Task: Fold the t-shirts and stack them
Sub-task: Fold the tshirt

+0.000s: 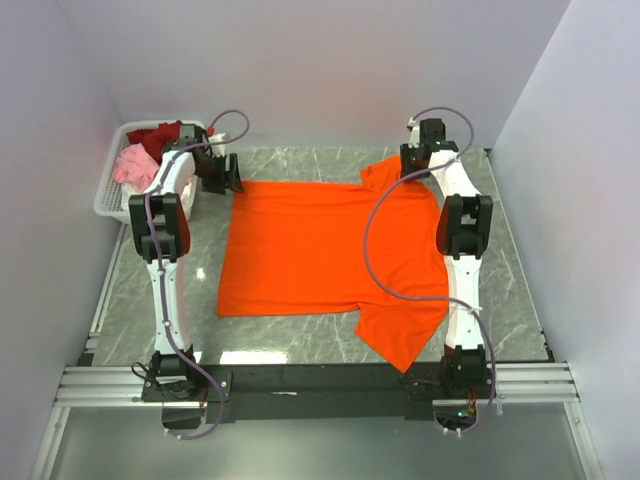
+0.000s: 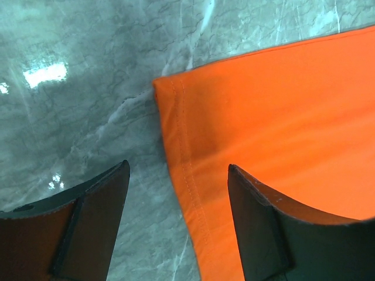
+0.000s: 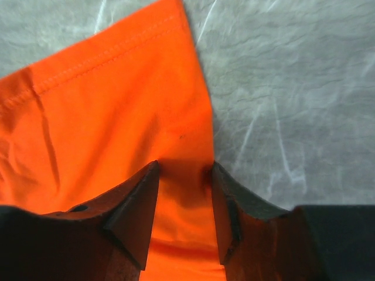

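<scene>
"Any room around the left gripper [image 2: 179, 170]?"
"Bare table [image 2: 76, 105] past its fingertips and under the outer finger. The orange shirt [image 2: 281, 117] lies under the inner one. A basket [image 1: 110, 195] stands near, further out."
"And the right gripper [image 3: 184, 167]?"
"The sleeve [image 3: 117, 99] fills the gap between its fingers. It's bare table outside."

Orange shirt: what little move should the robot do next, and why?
Probably close the right hand on the orange shirt's sleeve: its fingers straddle the sleeve edge with a gap, and the left hand is open by the hem corner.
</scene>
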### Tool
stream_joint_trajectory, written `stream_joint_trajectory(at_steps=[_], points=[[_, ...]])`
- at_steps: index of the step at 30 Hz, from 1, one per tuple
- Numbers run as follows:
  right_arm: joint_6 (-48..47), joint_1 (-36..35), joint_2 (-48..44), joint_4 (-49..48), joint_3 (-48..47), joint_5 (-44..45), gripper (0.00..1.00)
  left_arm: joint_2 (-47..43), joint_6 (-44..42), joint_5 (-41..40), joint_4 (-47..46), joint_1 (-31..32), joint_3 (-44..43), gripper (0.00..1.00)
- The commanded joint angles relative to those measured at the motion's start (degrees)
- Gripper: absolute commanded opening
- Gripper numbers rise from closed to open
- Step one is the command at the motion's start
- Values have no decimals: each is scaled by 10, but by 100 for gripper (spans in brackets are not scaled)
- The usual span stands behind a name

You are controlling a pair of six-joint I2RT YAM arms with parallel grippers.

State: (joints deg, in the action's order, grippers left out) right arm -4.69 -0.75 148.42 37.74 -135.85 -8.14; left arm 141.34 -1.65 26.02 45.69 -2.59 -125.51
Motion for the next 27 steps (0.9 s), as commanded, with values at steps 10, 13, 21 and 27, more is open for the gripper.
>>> stream_joint_trajectory(at_steps=[10, 13, 21, 27], points=[[-17, 3, -45, -29, 22, -26, 0, 3, 32, -31, -26, -8, -39, 70], [-26, 4, -67, -39, 42, -25, 0, 3, 40, -53, -57, -9, -40, 69], [-31, 4, -84, -30, 48, -27, 0, 17, -11, -15, -100, -12, -47, 60], [-28, 4, -90, -21, 55, -28, 0, 39, -74, -2, -112, -12, -64, 59]])
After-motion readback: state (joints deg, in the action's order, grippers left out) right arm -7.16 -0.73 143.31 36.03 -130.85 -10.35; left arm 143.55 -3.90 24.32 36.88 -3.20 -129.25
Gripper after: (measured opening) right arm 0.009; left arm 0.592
